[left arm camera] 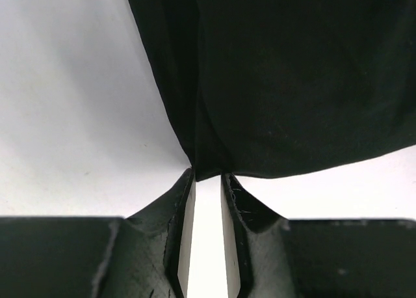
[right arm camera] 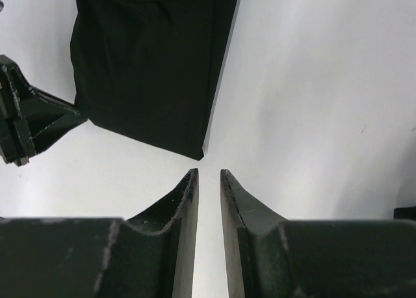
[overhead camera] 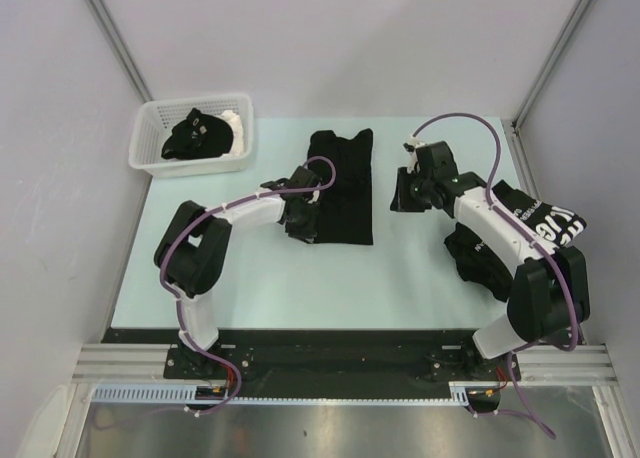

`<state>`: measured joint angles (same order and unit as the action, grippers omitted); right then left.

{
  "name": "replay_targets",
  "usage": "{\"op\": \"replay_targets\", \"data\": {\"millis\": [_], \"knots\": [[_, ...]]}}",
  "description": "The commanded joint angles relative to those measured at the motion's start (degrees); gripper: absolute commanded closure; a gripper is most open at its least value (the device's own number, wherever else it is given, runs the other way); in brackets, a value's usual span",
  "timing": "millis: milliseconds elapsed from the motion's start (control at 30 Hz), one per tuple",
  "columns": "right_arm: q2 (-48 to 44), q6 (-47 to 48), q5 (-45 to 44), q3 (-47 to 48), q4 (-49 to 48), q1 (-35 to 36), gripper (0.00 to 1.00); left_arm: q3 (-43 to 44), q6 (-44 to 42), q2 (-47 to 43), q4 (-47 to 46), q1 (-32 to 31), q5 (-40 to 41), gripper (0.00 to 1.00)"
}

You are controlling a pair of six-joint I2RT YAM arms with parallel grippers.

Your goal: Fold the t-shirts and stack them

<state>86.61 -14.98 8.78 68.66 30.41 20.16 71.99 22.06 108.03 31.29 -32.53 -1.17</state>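
Note:
A black t-shirt [overhead camera: 345, 183] lies folded into a long strip on the middle of the table. My left gripper [overhead camera: 303, 216] is at its near left corner. In the left wrist view the jaws of that gripper [left arm camera: 208, 176] stand a narrow gap apart, with the corner of the t-shirt [left arm camera: 292, 83] just at their tips and bare table between them. My right gripper [overhead camera: 403, 193] hovers right of the strip, narrowly open and empty [right arm camera: 208, 172], with the shirt's corner [right arm camera: 149, 70] just ahead. A second t-shirt with white lettering [overhead camera: 548, 223] lies crumpled at the right under my right arm.
A white slotted basket [overhead camera: 190, 165] stands at the back left with a black garment [overhead camera: 192, 138] and something white in it. Grey walls close in on both sides. The left gripper's finger [right arm camera: 26, 119] shows at the left edge of the right wrist view.

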Motion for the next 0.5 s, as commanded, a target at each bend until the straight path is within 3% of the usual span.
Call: {"op": "replay_targets", "data": {"millis": [0,300,467], "knots": [[-3.5,-1.5,1.6,-1.5,0.8,0.1,0.76,0.8,0.4,1.1,-1.8,0.5,-0.1,0.74],[-5.4,-2.5,2.3,-2.9,1.8,1.5,0.76,-0.9,0.5,1.5,-4.1,0.5,-0.9,0.78],[-5.0,-3.9,1.4,-3.0,2.0,3.4,0.76,-1.8,1.0,1.9,-5.8,0.5,-1.8,0.93]]}}
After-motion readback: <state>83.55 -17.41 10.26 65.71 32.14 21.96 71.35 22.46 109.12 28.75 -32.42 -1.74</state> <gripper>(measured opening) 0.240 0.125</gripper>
